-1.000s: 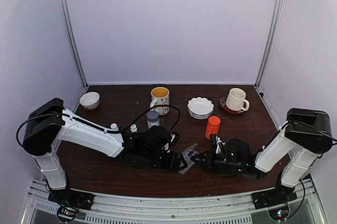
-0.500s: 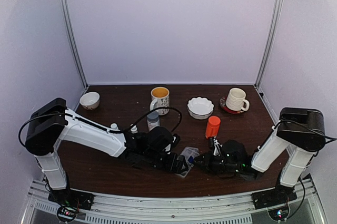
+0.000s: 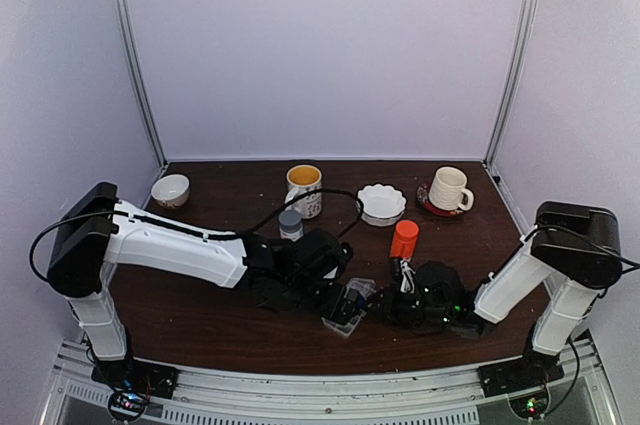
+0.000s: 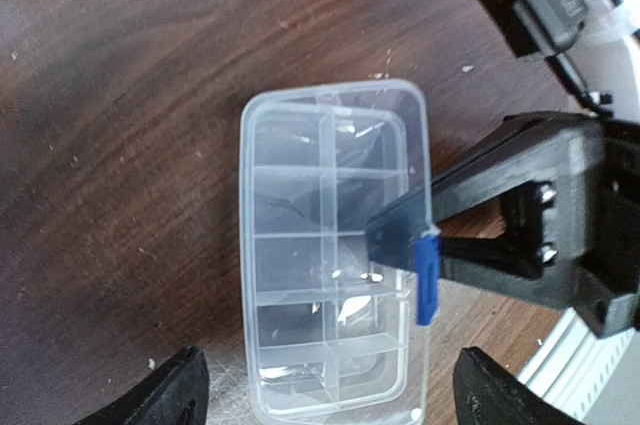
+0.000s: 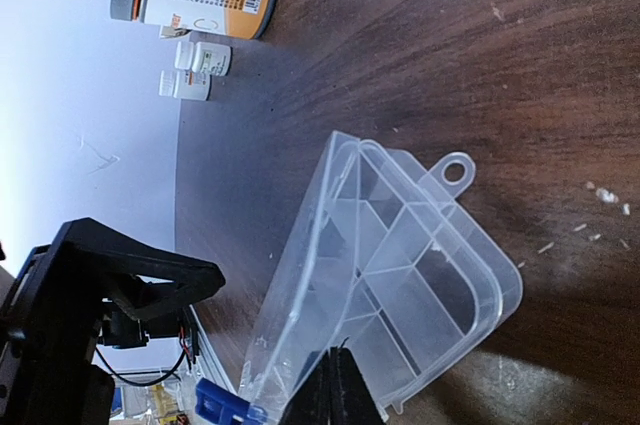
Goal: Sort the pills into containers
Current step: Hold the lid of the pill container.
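The left claw (image 4: 335, 400) hangs spread wide above the dark brown wooden desk (image 4: 120, 95), probably poised over the box rather than grasping. The right claw (image 4: 415, 250), closed tight, meets the long rim of the flat clear plastic rectangular pill box (image 4: 248, 245), apparently to steady it; I cannot confirm a pinch. Its compartments look empty, and tiny pale specks (image 5: 605, 195) dot the desk nearby.
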Robot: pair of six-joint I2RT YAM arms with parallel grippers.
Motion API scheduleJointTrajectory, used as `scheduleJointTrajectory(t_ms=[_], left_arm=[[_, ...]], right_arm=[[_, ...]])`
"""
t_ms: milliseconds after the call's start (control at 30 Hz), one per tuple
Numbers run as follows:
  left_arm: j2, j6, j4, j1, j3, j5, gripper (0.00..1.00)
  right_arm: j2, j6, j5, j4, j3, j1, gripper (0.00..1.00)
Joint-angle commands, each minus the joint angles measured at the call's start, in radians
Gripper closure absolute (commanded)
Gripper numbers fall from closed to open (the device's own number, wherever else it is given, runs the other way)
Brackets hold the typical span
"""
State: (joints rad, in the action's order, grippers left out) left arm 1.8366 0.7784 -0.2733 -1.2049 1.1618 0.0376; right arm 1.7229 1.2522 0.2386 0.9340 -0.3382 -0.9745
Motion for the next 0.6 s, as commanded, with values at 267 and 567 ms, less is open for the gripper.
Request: scheduleJointTrajectory(t_ms=[267, 567], left_arm=[[0.08, -0.065, -0.16, -0.04, 0.154, 0.132, 0.12], [0.081, -0.026, -0.265, -0.037, 0.187, 0.232, 0.15]], right_arm=[[-0.004, -0.011, -0.002, -0.019, -0.022, 0.005, 0.69], [-0.018, -0.02, -0.004, -0.051, -0.033, 0.005, 0.54]])
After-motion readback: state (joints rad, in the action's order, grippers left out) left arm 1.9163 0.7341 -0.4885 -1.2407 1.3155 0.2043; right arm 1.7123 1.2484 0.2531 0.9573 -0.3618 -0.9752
